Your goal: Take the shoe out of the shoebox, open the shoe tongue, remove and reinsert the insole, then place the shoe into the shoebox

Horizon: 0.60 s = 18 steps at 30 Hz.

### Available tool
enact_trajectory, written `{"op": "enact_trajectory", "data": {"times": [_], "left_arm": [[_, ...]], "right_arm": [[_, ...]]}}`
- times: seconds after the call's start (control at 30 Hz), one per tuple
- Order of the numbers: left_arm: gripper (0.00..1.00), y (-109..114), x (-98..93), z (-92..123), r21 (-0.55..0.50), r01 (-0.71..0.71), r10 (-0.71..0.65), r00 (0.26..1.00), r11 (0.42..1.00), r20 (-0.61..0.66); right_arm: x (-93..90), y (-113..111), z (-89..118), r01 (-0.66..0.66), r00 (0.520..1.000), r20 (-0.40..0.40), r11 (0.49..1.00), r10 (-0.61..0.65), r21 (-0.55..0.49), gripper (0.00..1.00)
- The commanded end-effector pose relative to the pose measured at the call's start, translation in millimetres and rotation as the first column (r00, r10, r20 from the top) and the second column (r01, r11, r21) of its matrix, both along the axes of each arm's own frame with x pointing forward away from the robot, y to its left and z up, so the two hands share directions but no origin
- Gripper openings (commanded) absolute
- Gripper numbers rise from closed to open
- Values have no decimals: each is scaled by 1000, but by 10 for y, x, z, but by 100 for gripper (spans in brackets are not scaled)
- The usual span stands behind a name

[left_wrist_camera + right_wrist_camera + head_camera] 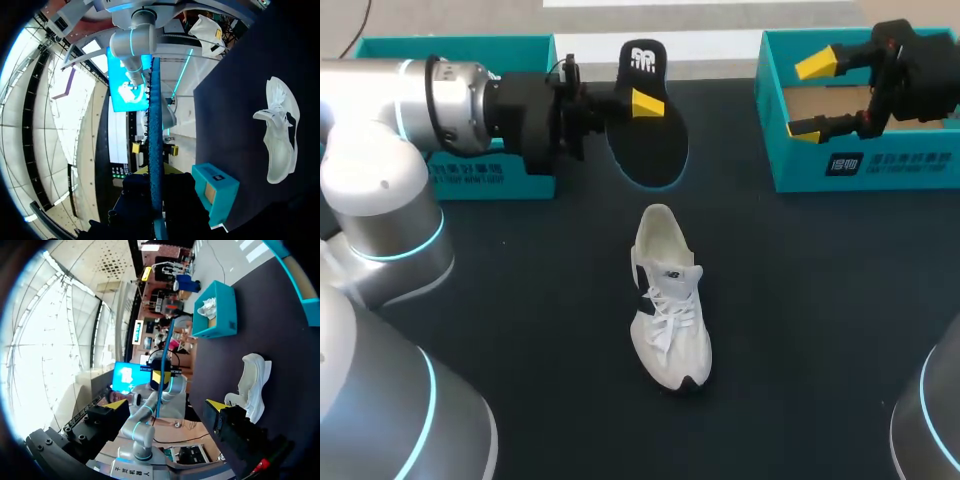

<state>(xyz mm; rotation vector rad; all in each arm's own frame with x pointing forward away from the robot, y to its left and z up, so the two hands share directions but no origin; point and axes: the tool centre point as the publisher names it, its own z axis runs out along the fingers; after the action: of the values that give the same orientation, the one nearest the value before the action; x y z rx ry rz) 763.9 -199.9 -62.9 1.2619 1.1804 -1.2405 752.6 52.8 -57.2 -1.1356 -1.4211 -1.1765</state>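
My left arm [380,200], silver and bulky, fills the near corner at 8 o'clock and stretches across toward 12. Its left pincer [640,102] is clamped on the black insole [655,145], which hangs clear above the dark bench [520,300] at 12 o'clock from the shoe. Seen from the left wrist, the insole [154,125] stands edge-on between the fingers of the pincer [155,187].

The white shoe [668,300] sits upright on its sole mid-bench, heel toward 12 o'clock, toe toward 6, well apart from both boxes.

At 2 o'clock the right pincer [810,97] hangs over the teal shoebox [865,170], its yellow tips spread wide with nothing between them; the right wrist view shows the same gap [165,405]. A second teal box [470,178] stands at 10 o'clock, behind the left arm.
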Motion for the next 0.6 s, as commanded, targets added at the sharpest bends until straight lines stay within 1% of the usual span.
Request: {"op": "enact_trajectory", "data": {"times": [0.03, 0.2, 0.23, 0.27, 0.3, 0.33, 0.37, 0.4, 0.43, 0.47, 0.5, 0.53, 0.57, 0.6], "left_arm": [[0, 2, -11, -4, -1, -1, 1, 1000, 1000, 1], [0, 2, -11, -4, -1, -1, 1, 1000, 1000, 1], [0, -4, -1, 11, 94, 15, -3, 992, 995, -128], [0, -28, 21, 21, 204, 0, 53, 965, 979, -258], [0, -26, 30, 46, 227, 27, 55, 937, 974, -346], [0, -18, 27, 61, 321, 53, 95, 899, 946, -427], [0, -22, 27, 65, 369, 63, 132, 868, 927, -479], [0, -5, 14, 87, 382, 100, 130, 837, 919, -532], [0, 10, -5, 93, 461, 160, 174, 781, 873, -600], [0, 28, -29, 97, 469, 190, 176, 756, 863, -630], [0, 41, -46, 111, 476, 224, 190, 712, 850, -676], [0, 56, -69, 123, 497, 280, 214, 657, 821, -723], [0, 65, -83, 137, 461, 298, 203, 613, 836, -764], [0, 68, -95, 147, 450, 343, 214, 547, 825, -809]], "right_arm": [[2, 5, 2, 0, 1000, -1, 1000, 0, -2, 100], [2, 5, 2, 0, 1000, -1, 1000, 0, -2, 100], [2, 5, 2, 0, 1000, -1, 1000, 0, -2, 100], [2, 5, 2, 0, 1000, -1, 1000, 0, -2, 100], [2, 5, 2, 0, 1000, -1, 1000, 0, -2, 100], [2, 5, 2, 0, 1000, -1, 1000, 0, -2, 100], [2, 5, 2, 0, 1000, -1, 1000, 0, -2, 100], [2, 5, 2, 0, 1000, -1, 1000, 0, -2, 100], [2, 5, 2, 0, 1000, -1, 1000, 0, -2, 100], [2, 5, 2, 0, 1000, -1, 1000, 0, -2, 100], [2, 5, 2, 0, 1000, -1, 1000, 0, -2, 100], [2, 5, 2, 0, 1000, -1, 1000, 0, -2, 100], [2, 5, 2, 0, 1000, -1, 1000, 0, -2, 100], [2, 5, 2, 0, 1000, -1, 1000, 0, -2, 100]]}}
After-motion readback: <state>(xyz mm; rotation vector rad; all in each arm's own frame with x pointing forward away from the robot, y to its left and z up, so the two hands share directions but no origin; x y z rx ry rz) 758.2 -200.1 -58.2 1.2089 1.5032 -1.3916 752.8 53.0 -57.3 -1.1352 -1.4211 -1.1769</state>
